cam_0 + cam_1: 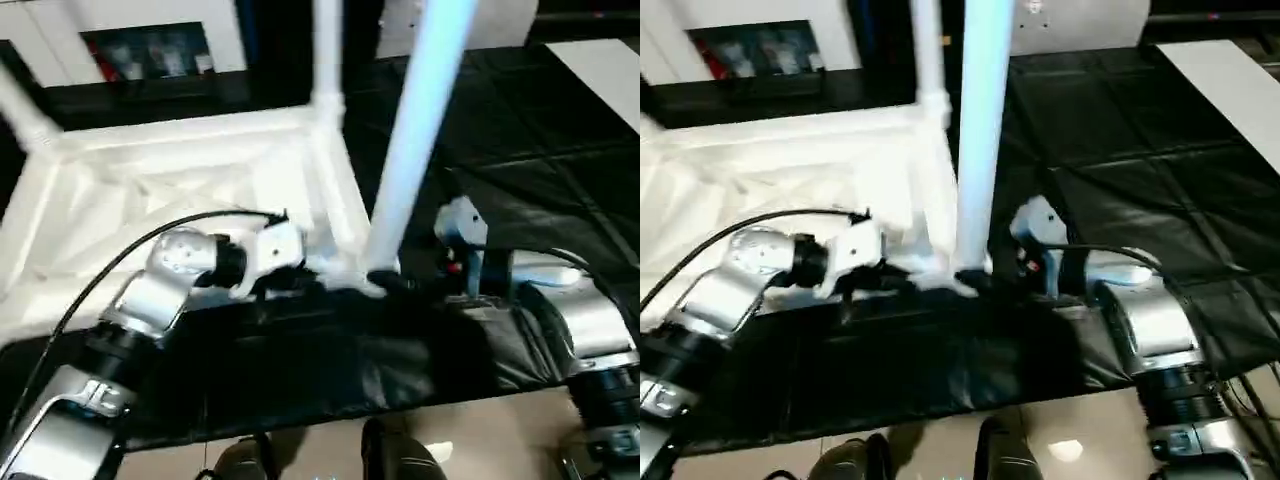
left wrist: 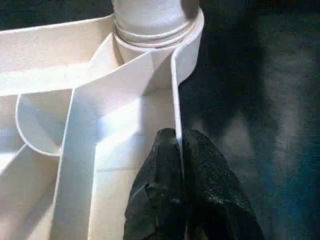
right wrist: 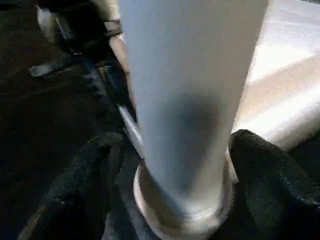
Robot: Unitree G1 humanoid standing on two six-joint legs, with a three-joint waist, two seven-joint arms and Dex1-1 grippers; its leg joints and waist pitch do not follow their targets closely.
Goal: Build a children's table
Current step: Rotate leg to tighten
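- The table top [image 1: 180,190] lies upside down on the black sheet [image 1: 520,130], ribs up; the left gripper [image 2: 179,150] pinches its side wall shut near the corner socket [image 2: 160,45]
- The right gripper [image 3: 180,200] straddles the leg [image 1: 415,140] at its base, fingers part-open around it
- If the leg tilts, it could jam or pop from the socket
- A slipping left pinch would let the top slide on the sheet

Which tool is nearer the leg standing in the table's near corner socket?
Right. The right tool straddles the base of the leg, a finger on each side. The left tool pinches the tabletop rim just short of that socket.
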